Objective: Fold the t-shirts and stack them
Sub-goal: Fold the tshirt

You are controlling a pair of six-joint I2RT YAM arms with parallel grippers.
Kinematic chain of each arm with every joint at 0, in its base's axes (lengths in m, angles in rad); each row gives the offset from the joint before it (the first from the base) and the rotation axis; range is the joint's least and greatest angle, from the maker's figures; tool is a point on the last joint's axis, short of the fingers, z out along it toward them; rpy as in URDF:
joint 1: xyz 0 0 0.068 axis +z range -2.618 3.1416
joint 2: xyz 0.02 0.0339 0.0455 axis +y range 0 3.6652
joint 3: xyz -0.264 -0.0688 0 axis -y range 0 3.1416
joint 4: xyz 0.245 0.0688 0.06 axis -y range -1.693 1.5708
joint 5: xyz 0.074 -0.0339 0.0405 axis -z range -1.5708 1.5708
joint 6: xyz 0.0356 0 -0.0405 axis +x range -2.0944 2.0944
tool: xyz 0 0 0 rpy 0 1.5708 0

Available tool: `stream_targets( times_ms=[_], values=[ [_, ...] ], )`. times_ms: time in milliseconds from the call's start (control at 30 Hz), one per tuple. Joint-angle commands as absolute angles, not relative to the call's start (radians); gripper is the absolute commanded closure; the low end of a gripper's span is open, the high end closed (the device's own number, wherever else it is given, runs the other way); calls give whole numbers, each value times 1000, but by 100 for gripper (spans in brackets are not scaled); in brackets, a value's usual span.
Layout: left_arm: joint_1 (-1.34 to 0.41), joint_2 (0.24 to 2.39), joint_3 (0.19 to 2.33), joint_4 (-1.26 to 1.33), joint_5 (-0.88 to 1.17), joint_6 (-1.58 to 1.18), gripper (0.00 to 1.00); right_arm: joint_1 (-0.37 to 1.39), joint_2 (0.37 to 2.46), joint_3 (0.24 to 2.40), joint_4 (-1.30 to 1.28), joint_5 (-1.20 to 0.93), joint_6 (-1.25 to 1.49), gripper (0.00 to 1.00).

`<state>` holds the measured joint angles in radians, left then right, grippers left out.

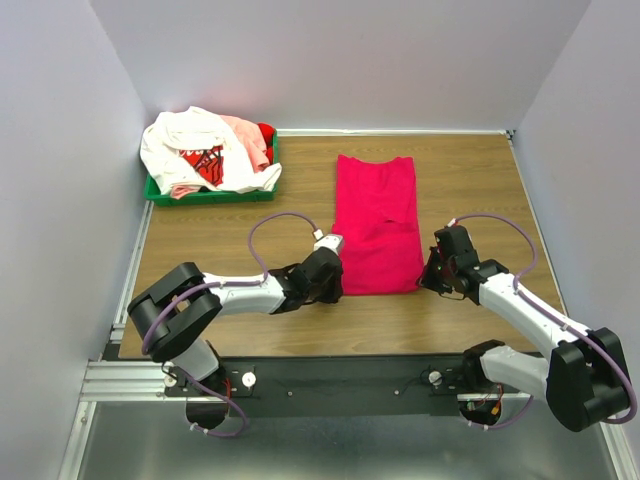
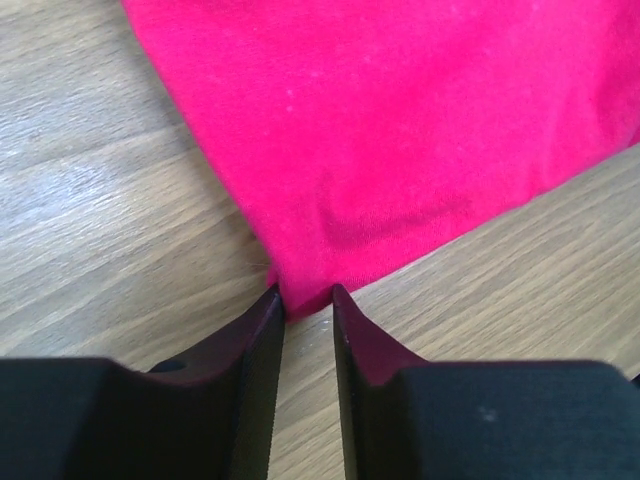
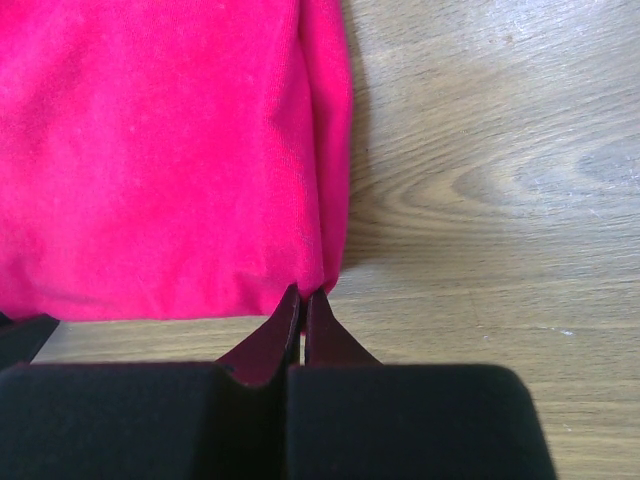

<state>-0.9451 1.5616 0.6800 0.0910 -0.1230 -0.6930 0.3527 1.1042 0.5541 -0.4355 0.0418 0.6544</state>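
Note:
A plain magenta-red t-shirt (image 1: 377,220) lies folded into a long strip on the wooden table, its hem toward me. My left gripper (image 1: 338,284) sits at its near left corner; in the left wrist view (image 2: 305,298) the jaws are narrowly apart with the bunched corner (image 2: 300,285) pinched between the tips. My right gripper (image 1: 423,283) is at the near right corner; its jaws (image 3: 303,295) are almost together on the folded edge (image 3: 325,200). A white t-shirt with a red graphic (image 1: 190,140), a pale pink one (image 1: 248,135) and a red one (image 1: 266,132) lie heaped in the tray.
A green plastic tray (image 1: 215,196) holding the heaped shirts stands at the back left corner. Grey walls close in the table on the left, back and right. Bare wood (image 1: 480,190) lies right of the magenta shirt and between it and the tray.

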Motion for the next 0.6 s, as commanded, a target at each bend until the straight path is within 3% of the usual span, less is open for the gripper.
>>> stream_targets(
  times_ms=[0,100,133,200,567],
  values=[
    [-951,1574,658,5,-173,-695,69,362,1086,540,-448,40,661,99],
    [-951,1580,649,8,-179,-695,78,362,1078,540,-449,43,661,100],
    [-951,1582,649,8,-181,-695,91,362,1078,540,-451,41,661,100],
    [-951,1577,650,8,-179,-690,100,362,1071,540,-453,40,660,100],
    [-963,1395,629,-84,-169,-701,100,374,968,584,-552,28,681,99]
  ],
)
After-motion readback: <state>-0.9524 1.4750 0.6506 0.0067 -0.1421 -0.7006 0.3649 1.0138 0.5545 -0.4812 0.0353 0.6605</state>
